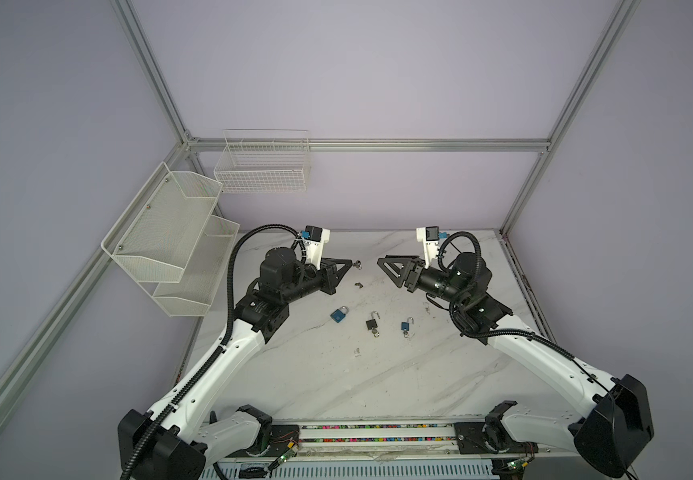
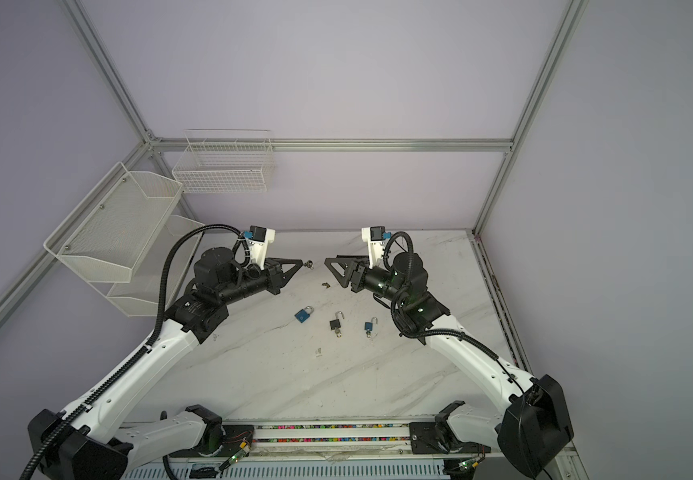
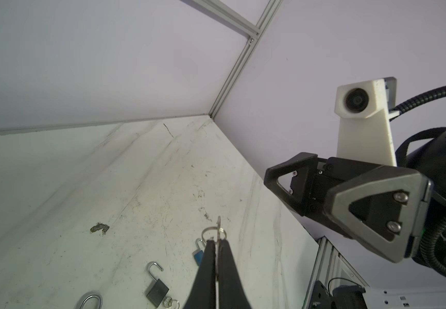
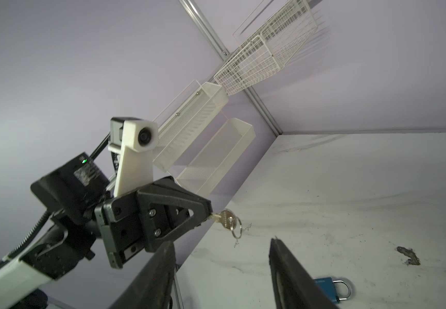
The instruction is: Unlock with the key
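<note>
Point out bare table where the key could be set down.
Free patch: the near table, from the padlock row to the front rail, bare but for one scrap. Crowded: mid-table, where the blue padlock, black padlock and small blue padlock lie, with the left gripper, its key and the right gripper just beyond.

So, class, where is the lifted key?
In both top views the key is pinched in the left gripper over the table, opposite the right gripper.
</note>
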